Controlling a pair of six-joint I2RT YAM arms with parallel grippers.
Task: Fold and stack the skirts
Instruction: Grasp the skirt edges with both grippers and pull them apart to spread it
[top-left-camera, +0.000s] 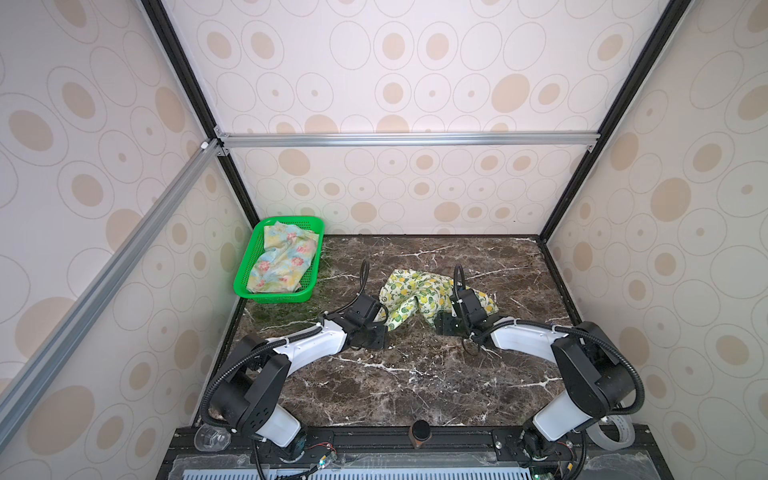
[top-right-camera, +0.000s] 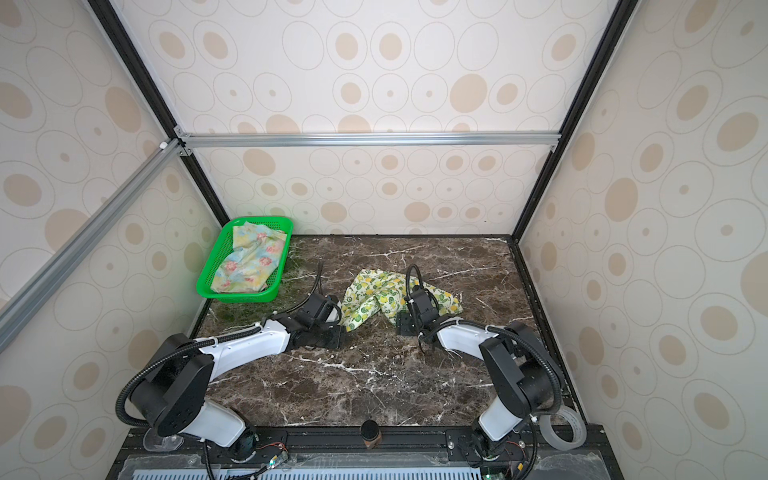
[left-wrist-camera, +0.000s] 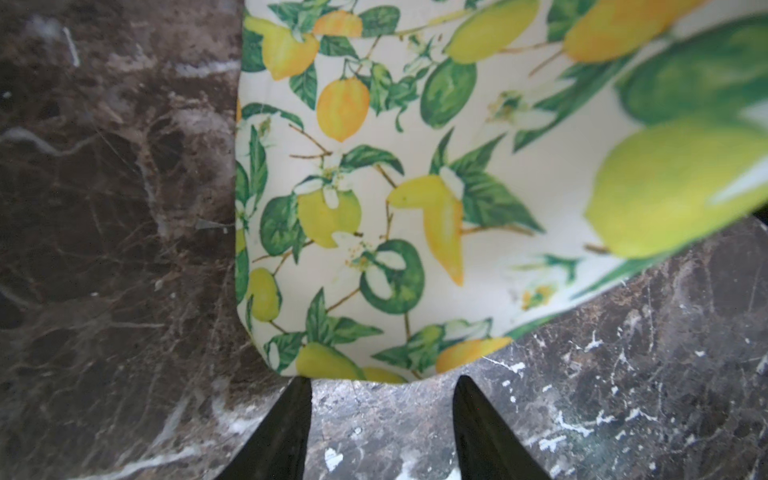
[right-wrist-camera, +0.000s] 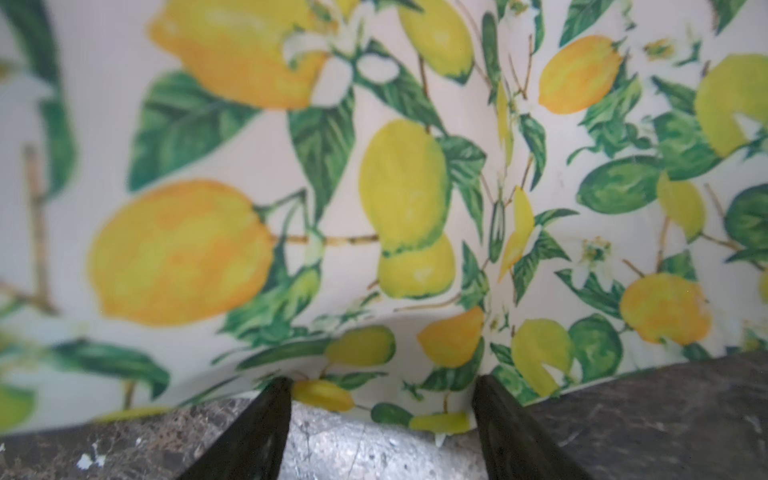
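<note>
The cream skirt with lemons and leaves (top-left-camera: 419, 291) (top-right-camera: 374, 295) lies crumpled on the marble table, right of the middle. In the left wrist view my left gripper (left-wrist-camera: 383, 380) is open, its fingertips (left-wrist-camera: 301, 399) just at the near edge of the lemon skirt (left-wrist-camera: 395, 187), with bare marble between them. In the right wrist view my right gripper (right-wrist-camera: 382, 380) is open, low over the table. The hem of the lemon skirt (right-wrist-camera: 395, 208) lies between its fingertips (right-wrist-camera: 494, 407). The pastel flowered skirt (top-left-camera: 282, 262) (top-right-camera: 249, 262) lies bunched in the green basket.
The green mesh basket (top-left-camera: 245, 286) (top-right-camera: 208, 291) stands at the back left corner of the table (top-left-camera: 415, 382). Patterned walls close in three sides. A small dark cylinder (top-left-camera: 419, 432) and a roll of tape (top-left-camera: 615, 436) sit at the front rail.
</note>
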